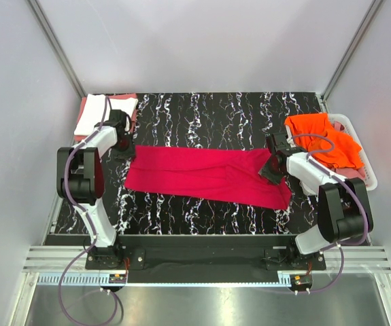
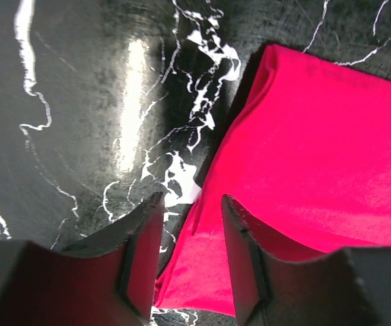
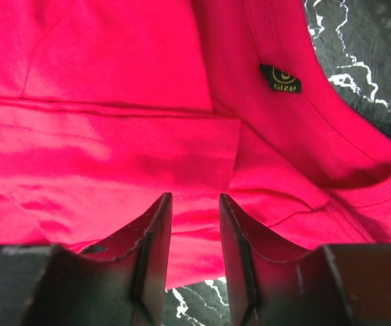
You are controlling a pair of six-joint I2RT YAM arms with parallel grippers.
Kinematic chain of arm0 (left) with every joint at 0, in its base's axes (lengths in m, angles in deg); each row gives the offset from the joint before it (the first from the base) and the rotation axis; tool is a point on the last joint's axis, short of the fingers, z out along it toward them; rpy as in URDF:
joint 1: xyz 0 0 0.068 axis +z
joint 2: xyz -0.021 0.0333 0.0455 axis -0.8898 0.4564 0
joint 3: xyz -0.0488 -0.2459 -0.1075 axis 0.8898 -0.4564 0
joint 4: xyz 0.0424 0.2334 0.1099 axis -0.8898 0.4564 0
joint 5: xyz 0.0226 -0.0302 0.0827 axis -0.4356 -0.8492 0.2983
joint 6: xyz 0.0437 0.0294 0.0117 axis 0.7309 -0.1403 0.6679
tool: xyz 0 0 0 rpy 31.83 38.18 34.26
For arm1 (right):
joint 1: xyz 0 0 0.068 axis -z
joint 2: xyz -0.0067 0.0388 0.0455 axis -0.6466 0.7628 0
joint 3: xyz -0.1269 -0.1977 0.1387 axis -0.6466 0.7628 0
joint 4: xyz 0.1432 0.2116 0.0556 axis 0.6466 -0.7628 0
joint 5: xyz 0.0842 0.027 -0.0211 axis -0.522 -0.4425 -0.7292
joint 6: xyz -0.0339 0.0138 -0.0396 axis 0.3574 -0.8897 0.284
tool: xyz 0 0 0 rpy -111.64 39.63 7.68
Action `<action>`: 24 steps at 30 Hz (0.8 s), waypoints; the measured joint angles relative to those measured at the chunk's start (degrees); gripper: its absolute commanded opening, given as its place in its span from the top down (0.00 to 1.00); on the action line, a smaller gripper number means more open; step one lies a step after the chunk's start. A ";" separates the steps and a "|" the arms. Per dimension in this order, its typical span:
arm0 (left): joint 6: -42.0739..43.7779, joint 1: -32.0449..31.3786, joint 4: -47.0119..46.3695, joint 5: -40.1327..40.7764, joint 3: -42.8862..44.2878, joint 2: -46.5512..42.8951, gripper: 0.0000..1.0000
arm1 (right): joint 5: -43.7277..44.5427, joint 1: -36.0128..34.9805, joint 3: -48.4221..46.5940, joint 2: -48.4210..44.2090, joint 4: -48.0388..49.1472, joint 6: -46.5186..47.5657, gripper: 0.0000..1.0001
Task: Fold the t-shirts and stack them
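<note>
the red shirt [image 1: 202, 175] lay on the black marbled table [image 1: 215, 109], folded into a long band that ran from left to right across the middle. its right end sat a little nearer the arm bases than its left.

the left gripper [image 2: 192, 200] hung low over the left end of that band. its fingers [image 2: 141, 244] stood partly apart with a clear gap. through the gap showed bare table and the shirt's edge, and nothing was caught between them. one finger was over the table and the other over the cloth.

the right gripper [image 3: 195, 198] was over the right end of the red shirt, near the collar [image 3: 375, 193]. its fingers [image 3: 156, 238] were also partly apart, with only flat cloth seen beneath the gap and none of it pinched. a small black label [image 3: 280, 78] with yellow print showed inside the neck, and a folded sleeve edge crossed the cloth just ahead of the fingertips.

at the far left corner of the table a folded white shirt [image 1: 103, 112] rested on a pink shirt [image 1: 132, 117], whose edges showed around it. this pile was just behind the left gripper and apart from the red shirt.

at the right edge an orange shirt [image 1: 321, 139] lay crumpled in a white basket [image 1: 365, 166], spilling over its left rim beside the right arm.
</note>
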 measured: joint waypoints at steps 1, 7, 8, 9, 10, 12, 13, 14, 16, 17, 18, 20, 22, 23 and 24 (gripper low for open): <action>0.09 0.00 0.00 -0.26 0.00 0.28 0.60 | 0.13 0.00 0.00 0.42 0.15 0.00 0.60; 0.42 0.02 0.00 -3.21 0.11 2.67 0.68 | 0.46 0.00 0.24 1.07 1.33 0.07 0.62; 0.42 0.02 -0.02 -3.65 0.24 3.04 0.71 | 0.50 0.00 0.33 1.16 1.53 0.07 0.62; 0.42 0.02 0.00 -4.07 0.48 3.15 0.73 | 0.55 0.00 0.44 1.29 1.77 0.11 0.62; 0.44 0.04 -0.02 -4.33 0.63 3.15 0.81 | 0.68 0.00 0.55 1.46 2.10 0.15 0.62; 0.52 0.04 0.02 -4.61 0.94 3.23 0.85 | 0.74 0.00 0.68 1.73 2.34 0.24 0.62; 0.61 0.04 0.02 -4.63 1.09 3.32 0.84 | 0.74 0.00 0.70 1.81 2.36 0.24 0.62; 0.66 0.04 0.07 -4.63 1.22 3.41 0.80 | 0.74 0.00 0.70 1.84 2.40 0.24 0.62; 0.92 0.02 0.04 -4.59 1.33 3.45 0.73 | 0.74 0.00 0.70 1.84 2.60 0.26 0.62; 0.96 0.02 0.07 -4.59 1.33 3.45 0.73 | 0.74 0.00 0.72 1.84 2.64 0.26 0.62; 0.92 0.02 0.07 -4.59 1.33 3.45 0.73 | 0.74 0.00 0.74 1.84 2.67 0.26 0.62; 0.94 0.02 0.07 -4.63 1.33 3.45 0.76 | 0.74 0.00 1.05 1.84 2.91 0.24 0.63; 0.96 0.02 0.20 -4.72 1.55 3.45 0.79 | 0.72 0.00 1.57 1.84 3.02 0.17 0.63; 1.03 0.02 0.22 -4.79 1.70 3.45 0.79 | 0.72 0.00 1.75 1.84 3.02 0.13 0.62; 1.05 0.02 0.24 -4.92 1.88 3.45 0.79 | 0.72 0.00 1.95 1.84 2.99 0.04 0.62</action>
